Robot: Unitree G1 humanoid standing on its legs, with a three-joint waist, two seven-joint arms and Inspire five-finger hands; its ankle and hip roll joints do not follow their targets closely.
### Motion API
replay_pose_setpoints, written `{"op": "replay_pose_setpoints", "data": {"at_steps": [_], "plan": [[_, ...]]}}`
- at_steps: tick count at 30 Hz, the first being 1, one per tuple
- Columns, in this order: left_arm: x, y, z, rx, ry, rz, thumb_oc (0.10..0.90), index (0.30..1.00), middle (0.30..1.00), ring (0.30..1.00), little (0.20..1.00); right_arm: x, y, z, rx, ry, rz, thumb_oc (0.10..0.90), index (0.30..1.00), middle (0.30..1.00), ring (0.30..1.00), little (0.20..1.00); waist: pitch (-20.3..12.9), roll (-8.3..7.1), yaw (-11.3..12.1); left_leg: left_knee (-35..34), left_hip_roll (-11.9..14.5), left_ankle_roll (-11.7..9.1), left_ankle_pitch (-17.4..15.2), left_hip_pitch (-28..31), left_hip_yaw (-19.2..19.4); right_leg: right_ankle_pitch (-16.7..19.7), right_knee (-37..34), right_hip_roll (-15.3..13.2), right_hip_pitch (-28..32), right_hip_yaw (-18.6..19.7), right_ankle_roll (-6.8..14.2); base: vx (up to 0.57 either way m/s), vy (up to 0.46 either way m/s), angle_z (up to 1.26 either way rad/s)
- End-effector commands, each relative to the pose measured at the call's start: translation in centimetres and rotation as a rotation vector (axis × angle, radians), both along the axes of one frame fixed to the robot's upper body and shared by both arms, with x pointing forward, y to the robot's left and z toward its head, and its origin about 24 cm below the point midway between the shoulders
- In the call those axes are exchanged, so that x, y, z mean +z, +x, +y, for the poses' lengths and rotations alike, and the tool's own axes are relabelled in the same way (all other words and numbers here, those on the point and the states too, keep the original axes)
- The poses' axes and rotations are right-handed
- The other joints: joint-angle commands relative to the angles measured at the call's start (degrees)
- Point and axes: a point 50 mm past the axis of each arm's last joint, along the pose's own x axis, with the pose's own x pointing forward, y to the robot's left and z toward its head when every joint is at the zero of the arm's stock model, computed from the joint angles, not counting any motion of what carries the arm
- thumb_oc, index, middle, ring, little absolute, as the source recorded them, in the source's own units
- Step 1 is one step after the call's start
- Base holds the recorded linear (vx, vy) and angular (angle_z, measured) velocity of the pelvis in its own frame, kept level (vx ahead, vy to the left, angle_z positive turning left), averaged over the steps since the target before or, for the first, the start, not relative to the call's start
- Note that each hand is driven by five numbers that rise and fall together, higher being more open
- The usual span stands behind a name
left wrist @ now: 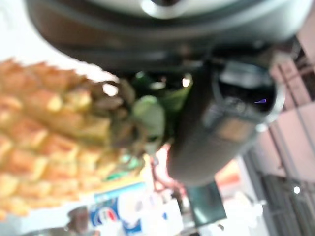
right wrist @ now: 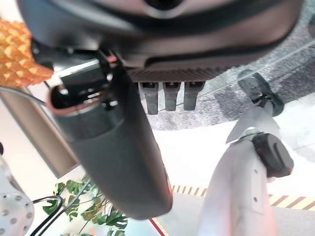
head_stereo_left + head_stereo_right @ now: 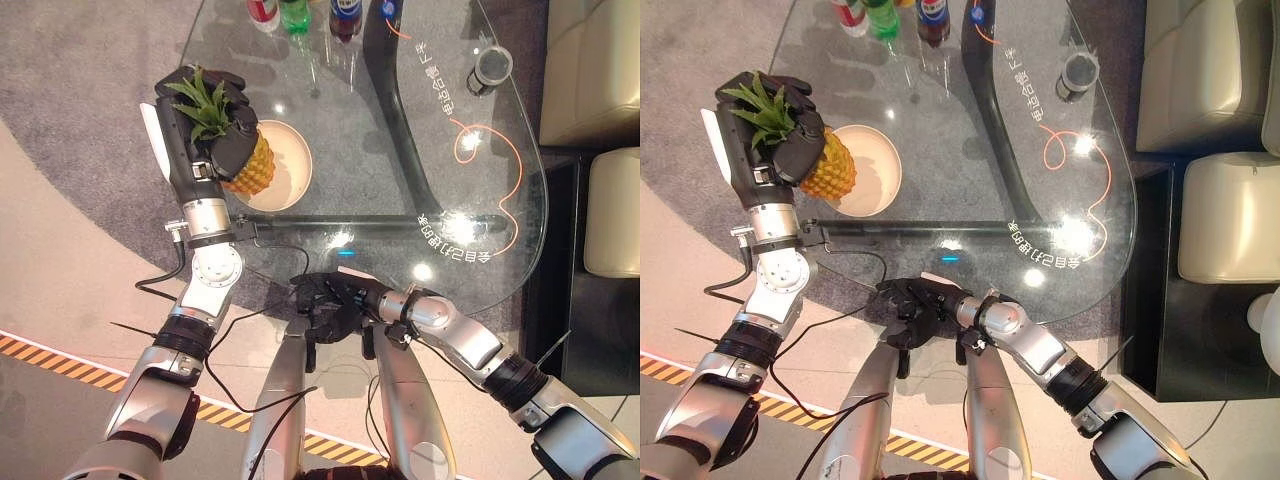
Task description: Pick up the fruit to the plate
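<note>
Pineapple [image 3: 252,166] gripped at its crown by the left robot hand [image 3: 205,125] above the plate's [image 3: 292,170] near edge on the glass tabletop [image 3: 400,130]; right robot hand [image 3: 335,300] open, empty, below the tabletop's edge.

Yellow pineapple [image 3: 250,165], green crown, held tilted over cream plate [image 3: 290,170] near glass table's left edge.
</note>
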Motion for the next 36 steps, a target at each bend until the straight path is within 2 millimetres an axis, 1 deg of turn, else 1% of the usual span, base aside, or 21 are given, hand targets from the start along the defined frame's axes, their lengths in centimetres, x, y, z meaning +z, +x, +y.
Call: {"op": "replay_pose_setpoints", "data": {"at_steps": [1, 10, 11, 14, 15, 17, 18, 19, 21, 22, 25, 31, 36], "plan": [[5.8, -1.8, -0.5, -0.044, -0.018, -0.362, 0.1, 0.3, 0.3, 0.3, 0.2, 2.5, -1.0, 3.0, 0.131, 0.147, -0.054, 0.8, 0.9, 0.9, 0.9, 0.9, -1.64, -1.44, -0.25, 7.72, -2.17, 1.1, -6.12, -2.13, 2.45, 5.56, -7.43, 1.82, 0.02, 3.61, 2.47, 0.0, 0.033, -0.02], [6.8, -1.6, -0.8, -0.017, -0.008, -0.415, 0.1, 0.3, 0.3, 0.3, 0.2, 2.9, -0.7, 2.8, 0.125, 0.158, -0.054, 0.8, 0.9, 0.9, 0.9, 0.9, -1.64, -1.83, -0.62, 8.4, -2.24, 1.0, -6.0, -5.32, 2.44, 5.88, -6.68, 2.49, -3.65, 3.79, 2.64, 0.0, 0.0, 0.0], [6.9, -1.6, -0.9, -0.015, -0.008, -0.42, 0.1, 0.3, 0.3, 0.3, 0.2, 2.9, -0.6, 2.7, 0.121, 0.16, -0.054, 0.8, 0.9, 0.9, 0.9, 0.9, -1.64, -1.76, -0.6, 8.76, -2.12, 0.99, -6.43, -5.54, 2.48, 5.53, -6.45, 2.5, -3.87, 3.71, 2.63, 0.0, 0.0, 0.0], [7.4, -1.4, -1.1, -0.015, -0.001, -0.429, 0.1, 0.3, 0.3, 0.3, 0.2, 3.0, -0.4, 2.7, 0.109, 0.161, -0.062, 0.8, 0.9, 0.9, 0.9, 0.9, -1.64, -1.78, -0.87, 8.93, -2.27, 0.8, -5.83, -7.3, 2.33, 6.21, -6.35, 2.51, -5.69, 3.65, 2.74, 0.0, 0.0, 0.0], [7.3, -1.4, -1.1, -0.016, 0.0, -0.425, 0.1, 0.3, 0.3, 0.3, 0.2, 3.0, -0.4, 2.7, 0.107, 0.162, -0.06, 0.8, 0.9, 0.9, 0.9, 0.9, -1.64, -1.74, -0.83, 9.32, -2.21, 0.79, -6.37, -7.24, 2.31, 5.74, -5.98, 2.6, -5.66, 3.62, 2.73, 0.01, 0.01, -0.04], [7.3, -1.4, -1.1, -0.018, 0.001, -0.424, 0.1, 0.3, 0.3, 0.3, 0.2, 3.0, -0.4, 2.7, 0.105, 0.162, -0.06, 0.8, 0.9, 0.9, 0.9, 0.9, -1.64, -1.74, -0.85, 9.38, -2.21, 0.78, -6.38, -7.37, 2.31, 5.74, -5.93, 2.62, -5.79, 3.62, 2.73, 0.0, 0.011, -0.04], [7.7, -1.3, -1.2, -0.015, 0.004, -0.427, 0.1, 0.3, 0.3, 0.3, 0.2, 3.1, -0.2, 2.6, 0.093, 0.16, -0.064, 0.8, 0.9, 0.9, 0.9, 0.9, -1.64, -1.85, -1.14, 9.39, -2.14, 0.74, -5.76, -8.65, 2.46, 6.35, -6.06, 2.61, -7.01, 3.56, 2.77, -0.01, 0.037, -0.04], [7.9, -1.2, -1.1, -0.01, -0.001, -0.434, 0.1, 0.3, 0.3, 0.3, 0.2, 3.2, -0.1, 2.5, 0.086, 0.155, -0.07, 0.8, 0.9, 0.9, 0.9, 0.9, -1.64, -1.9, -1.2, 9.97, -2.0, 0.67, -6.13, -9.72, 2.55, 6.02, -5.56, 2.77, -8.02, 3.53, 2.76, -0.03, 0.044, -0.05], [8.1, -1.2, -1.1, 0.004, -0.003, -0.45, 0.1, 0.3, 0.3, 0.3, 0.2, 3.3, 0.0, 2.3, 0.076, 0.152, -0.081, 0.8, 0.9, 0.9, 0.9, 0.9, -1.64, -2.02, -1.43, 9.97, -2.04, 0.68, -5.61, -11.4, 2.63, 6.59, -5.77, 2.74, -9.6, 3.52, 2.82, -0.01, 0.03, -0.09], [8.0, -1.2, -1.1, 0.006, -0.003, -0.449, 0.1, 0.3, 0.3, 0.3, 0.2, 3.3, 0.0, 2.2, 0.074, 0.153, -0.08, 0.8, 0.9, 0.9, 0.9, 0.9, -1.64, -1.99, -1.39, 10.29, -1.98, 0.67, -6.08, -11.36, 2.63, 6.18, -5.45, 2.82, -9.58, 3.5, 2.83, 0.01, 0.02, -0.13], [8.1, -1.3, -1.2, 0.022, 0.007, -0.465, 0.1, 0.3, 0.3, 0.3, 0.2, 3.4, 0.0, 2.0, 0.07, 0.163, -0.087, 0.8, 0.9, 0.9, 0.9, 0.9, -1.64, -2.1, -1.54, 10.55, -2.04, 0.63, -6.14, -12.36, 2.51, 6.23, -5.17, 3.08, -10.64, 3.69, 2.82, 0.0, 0.013, -0.07], [8.7, -1.3, -1.9, 0.028, 0.059, -0.49, 0.1, 0.3, 0.3, 0.3, 0.2, 3.8, 0.0, 2.1, 0.08, 0.162, -0.101, 0.8, 0.9, 0.9, 0.9, 0.9, -1.64, -2.1, -1.8, 11.57, -2.22, 0.58, -6.27, -14.18, 2.52, 6.38, -4.38, 3.37, -12.21, 4.0, 2.79, 0.0, 0.003, -0.01], [9.0, -1.0, -1.4, 0.047, 0.03, -0.469, 0.1, 0.3, 0.3, 0.3, 0.2, 4.1, 0.3, 2.0, 0.072, 0.167, -0.111, 0.8, 0.9, 0.9, 0.9, 0.9, -1.64, -2.21, -1.85, 12.59, -2.22, 0.43, -6.21, -15.79, 2.46, 6.42, -3.56, 3.4, -13.43, 3.91, 2.77, 0.0, 0.0, 0.0]]}}
